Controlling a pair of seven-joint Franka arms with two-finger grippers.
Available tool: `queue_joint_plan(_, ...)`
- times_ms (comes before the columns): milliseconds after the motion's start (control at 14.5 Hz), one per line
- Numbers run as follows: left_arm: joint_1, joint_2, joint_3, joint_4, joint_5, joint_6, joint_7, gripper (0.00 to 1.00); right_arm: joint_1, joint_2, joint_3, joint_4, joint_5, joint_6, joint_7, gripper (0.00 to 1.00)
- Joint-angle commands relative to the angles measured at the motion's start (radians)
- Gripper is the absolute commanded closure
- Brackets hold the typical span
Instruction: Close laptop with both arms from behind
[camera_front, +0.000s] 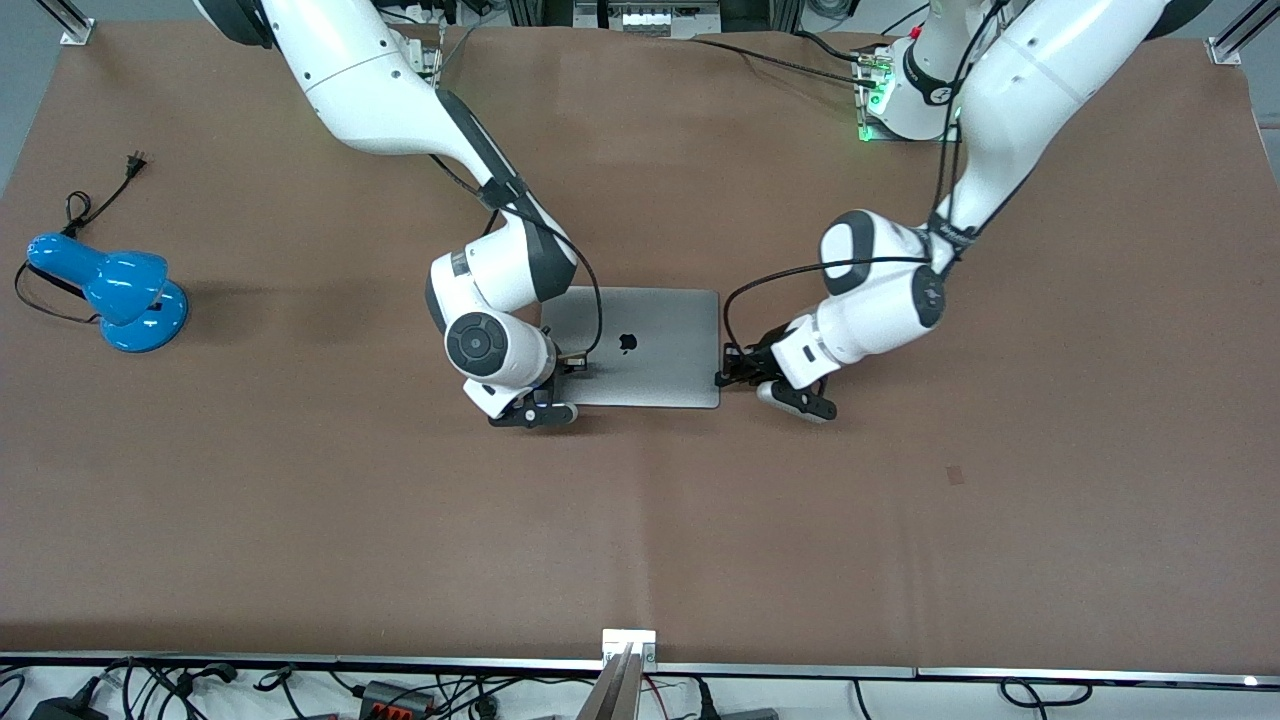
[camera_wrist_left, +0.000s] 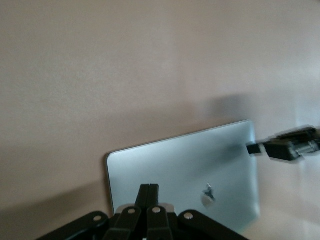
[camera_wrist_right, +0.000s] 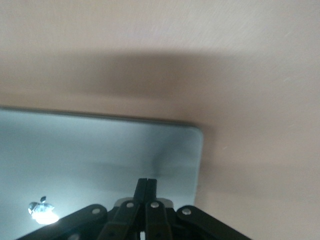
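Note:
The silver-grey laptop lies flat in the middle of the table with its lid down and the black apple logo facing up. My right gripper is shut and empty, its tips over the lid's edge at the right arm's end. My left gripper is shut and empty, its tips at the lid's corner at the left arm's end. In the left wrist view the shut fingers lie over the lid, with the right gripper at the lid's edge. In the right wrist view the shut fingers lie over the lid.
A blue desk lamp with a black cord and plug lies toward the right arm's end of the brown table. Cables and a metal rail run along the table edge nearest the front camera.

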Motion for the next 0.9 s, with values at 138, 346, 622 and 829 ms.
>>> queue_joint_plan(138,0.106,-0.097,0.012,0.088,0.215,-0.368,0.005,0.99,0.000,-0.104,-0.070,-0.007,-0.032,-0.072,-0.009,1.00)
queue_joint_plan(346,0.154,-0.100,0.011,0.199,0.367,-0.589,0.005,0.99,-0.001,-0.153,-0.116,-0.009,-0.038,-0.136,-0.032,1.00)
queue_joint_plan(622,0.169,-0.110,0.012,0.368,0.542,-0.917,0.004,0.99,-0.003,-0.198,-0.153,-0.007,-0.038,-0.179,-0.041,0.72)
queue_joint_plan(829,0.179,-0.111,0.011,0.474,0.643,-1.088,0.000,0.91,-0.001,-0.238,-0.191,-0.007,-0.037,-0.179,-0.046,0.00)
